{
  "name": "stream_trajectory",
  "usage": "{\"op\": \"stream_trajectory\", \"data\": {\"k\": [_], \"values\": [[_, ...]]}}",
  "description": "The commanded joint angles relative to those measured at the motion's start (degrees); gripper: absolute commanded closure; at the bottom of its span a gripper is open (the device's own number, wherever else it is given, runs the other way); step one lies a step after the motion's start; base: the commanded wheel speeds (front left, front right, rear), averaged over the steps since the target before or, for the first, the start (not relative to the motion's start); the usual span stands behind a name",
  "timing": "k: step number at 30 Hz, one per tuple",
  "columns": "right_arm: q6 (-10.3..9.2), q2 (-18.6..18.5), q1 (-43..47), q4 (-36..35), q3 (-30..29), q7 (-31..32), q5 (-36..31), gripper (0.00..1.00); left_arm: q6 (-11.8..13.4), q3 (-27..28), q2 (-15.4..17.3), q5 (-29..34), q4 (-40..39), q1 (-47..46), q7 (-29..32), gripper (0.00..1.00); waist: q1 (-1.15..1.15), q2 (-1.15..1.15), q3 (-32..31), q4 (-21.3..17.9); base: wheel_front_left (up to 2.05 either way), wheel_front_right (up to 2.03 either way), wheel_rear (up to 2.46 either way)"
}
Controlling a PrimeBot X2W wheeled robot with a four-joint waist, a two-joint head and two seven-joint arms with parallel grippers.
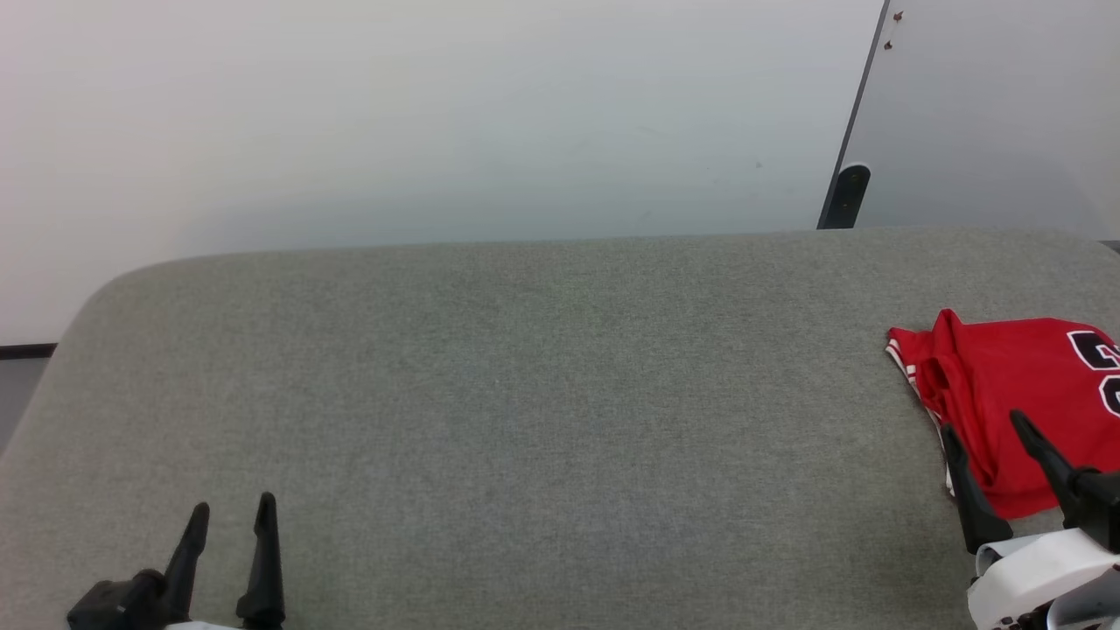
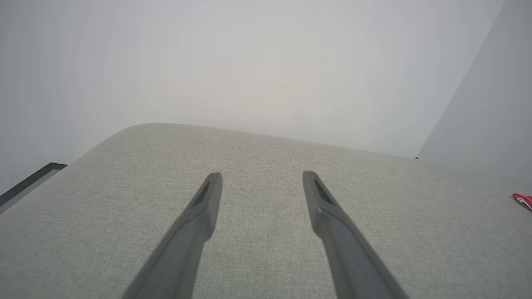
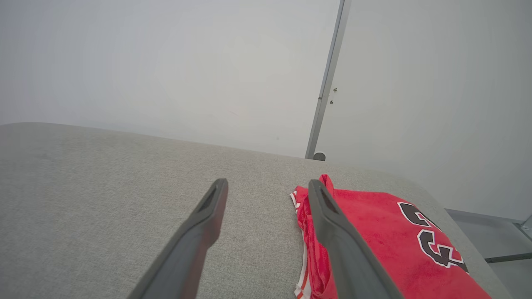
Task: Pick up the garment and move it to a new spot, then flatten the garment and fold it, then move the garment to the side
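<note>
Item one, the desk (image 1: 525,394): a broad top covered in grey woven fabric with rounded far corners, standing against a pale wall (image 1: 437,114). A light panel (image 1: 989,114) with a dark edge strip rises behind the far right corner. Item two, the garment (image 1: 1015,385): a red jersey lying folded at the right edge of the desk, roughly midway between its far and near edges, and cut off by the side of the head view. Black-and-white lettering faces up, and white-and-red striped trim runs along the side nearest the desk's middle. A small peak of cloth stands up at its far corner. The left wrist view catches only a sliver of the garment (image 2: 523,200). Item three, the right tool (image 1: 983,423): fingers spread wide with nothing pinched between them. In the right wrist view this tool (image 3: 268,182) has one finger over bare fabric and the other crossing the trimmed side of the garment (image 3: 374,232). Contact with the cloth cannot be confirmed. Item four, the left tool (image 1: 234,504): near the front left corner of the desk, well apart from the garment. The left wrist view shows this tool (image 2: 262,175) with fingers spread over bare fabric and gripping nothing.
</note>
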Motion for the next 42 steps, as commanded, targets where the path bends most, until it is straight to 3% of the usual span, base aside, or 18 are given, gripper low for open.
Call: {"op": "stream_trajectory", "data": {"k": [1, 13, 14, 21, 42], "values": [[-0.12, 0.3, 0.9, -0.4, -0.2, -0.1, -0.4, 0.0, -0.3, 0.3, -0.1, 0.3, -0.1, 0.6, 0.0, 0.0, 0.0, 0.0, 0.0, 0.0, 0.0, 0.0, 0.0], [-0.12, 0.4, 0.9, -0.7, 0.4, 0.3, -0.2, 0.0, -0.4, -0.5, -0.1, 0.5, 0.5, 0.8, 0.0, 0.0, 0.0, 0.0, -0.2, 0.2, 0.0, 0.0, 0.0], [0.0, 0.5, 0.4, -0.5, 0.4, 0.4, -0.1, 1.0, -0.2, -0.4, -0.4, 0.3, 0.7, 0.4, 0.0, 1.0, 0.0, 0.0, -0.2, 0.2, 0.0, 0.0, 0.0], [0.0, 2.4, 2.5, 2.2, 0.8, 1.0, 1.1, 1.0, -0.2, -0.8, -2.2, -0.7, 3.5, 1.5, 0.4, 1.0, 0.0, 0.0, -0.2, 0.3, 0.0, 0.0, 0.0], [-0.02, 5.8, 1.4, 2.0, -2.1, 4.8, 22.0, 1.0, -0.4, -0.3, -3.9, -19.8, 2.7, -1.4, 6.1, 1.0, 0.0, 0.0, 0.2, 0.8, 0.0, 0.0, 0.0]]}}
